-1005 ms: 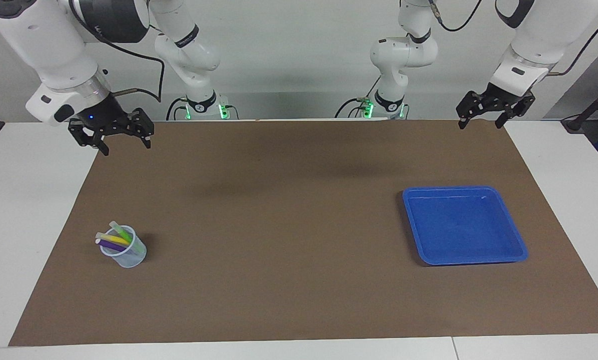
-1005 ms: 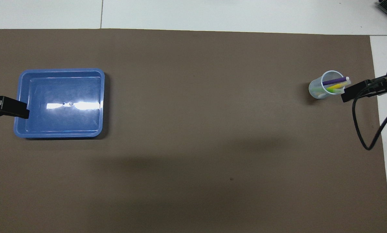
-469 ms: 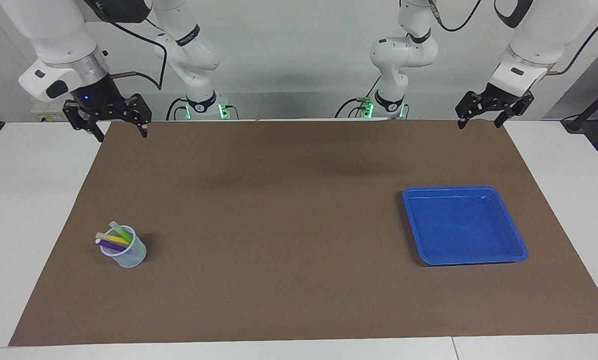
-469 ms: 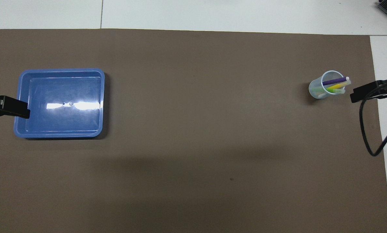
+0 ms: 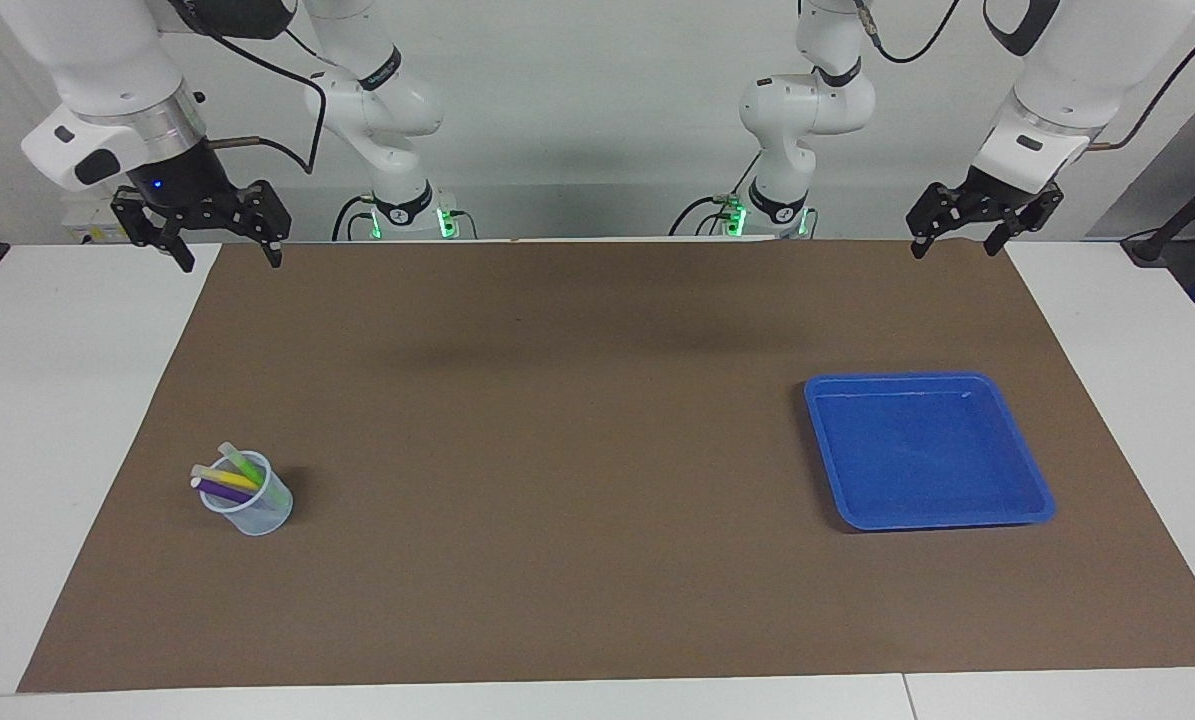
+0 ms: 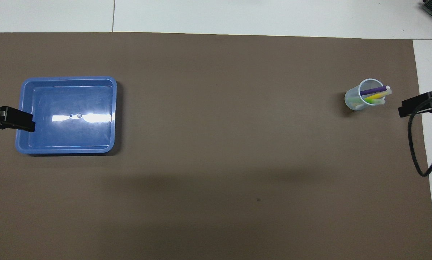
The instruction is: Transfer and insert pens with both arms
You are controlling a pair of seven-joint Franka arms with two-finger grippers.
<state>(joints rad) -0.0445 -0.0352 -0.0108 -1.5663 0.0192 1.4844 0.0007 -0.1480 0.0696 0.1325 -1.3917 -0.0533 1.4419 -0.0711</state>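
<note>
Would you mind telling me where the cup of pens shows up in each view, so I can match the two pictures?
Facing view: cup at the lower left, on the brown mat.
Overhead view: cup at the right, above mid-height.
Shared landmark: the blue tray, toward the opposite end of the mat in both.

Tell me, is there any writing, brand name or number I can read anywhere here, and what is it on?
Nothing here can be read.
right arm: pale lettering on a black joint band, too small to read.
left arm: black joint band, no lettering I can make out.
clear cup, pens, blue tray: no writing shows.
</note>
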